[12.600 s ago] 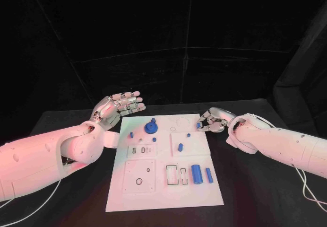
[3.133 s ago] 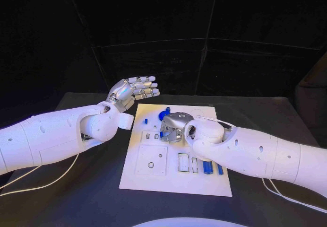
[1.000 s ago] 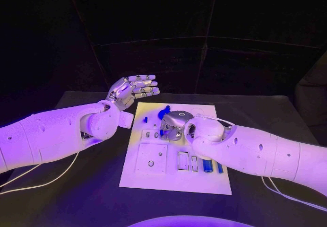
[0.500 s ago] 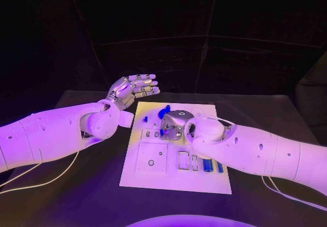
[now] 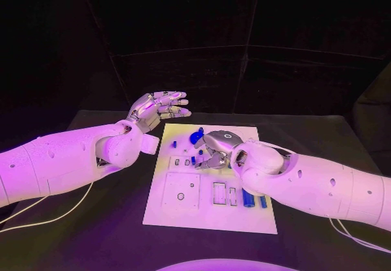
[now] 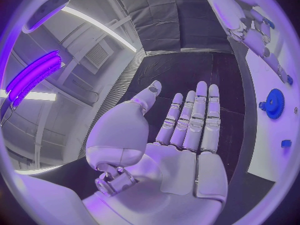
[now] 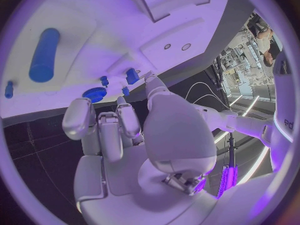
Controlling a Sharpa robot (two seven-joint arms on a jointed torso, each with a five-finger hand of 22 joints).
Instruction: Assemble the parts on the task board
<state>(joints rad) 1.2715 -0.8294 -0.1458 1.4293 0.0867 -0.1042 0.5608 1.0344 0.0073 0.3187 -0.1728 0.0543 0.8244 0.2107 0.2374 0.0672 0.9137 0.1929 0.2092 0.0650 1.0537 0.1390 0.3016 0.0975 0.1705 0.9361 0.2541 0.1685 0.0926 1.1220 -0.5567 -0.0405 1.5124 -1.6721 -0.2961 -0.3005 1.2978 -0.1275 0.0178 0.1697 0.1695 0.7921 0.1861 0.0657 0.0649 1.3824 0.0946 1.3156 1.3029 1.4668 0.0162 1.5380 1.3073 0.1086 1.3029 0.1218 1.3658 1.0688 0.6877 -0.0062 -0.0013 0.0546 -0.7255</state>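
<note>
The task board [image 5: 183,209] lies in the middle of the black table [image 5: 98,237], long side running from 12 to 6 o'clock. The left hand [image 5: 156,108] hangs in the air off the board's 11 o'clock corner, palm raised, fingers apart and straight, holding nothing; the left wrist view shows the same open palm [image 6: 181,150] with the blue gear [image 6: 274,103] lying on the board to the right of the fingers. The right hand [image 5: 215,151] is down over the upper middle of the board, fingers curled inward just beside a small blue peg [image 7: 132,76]; whether the fingertips actually pinch it I cannot tell. In the head view the gear [image 5: 196,136] lies at 11 o'clock of that hand, close to it. A small blue pin [image 5: 173,144] stands near the board's left edge. A blue cylinder [image 5: 247,198] and a thinner blue rod [image 5: 262,201] lie side by side at 5 o'clock of the right hand, partly under its forearm
</note>
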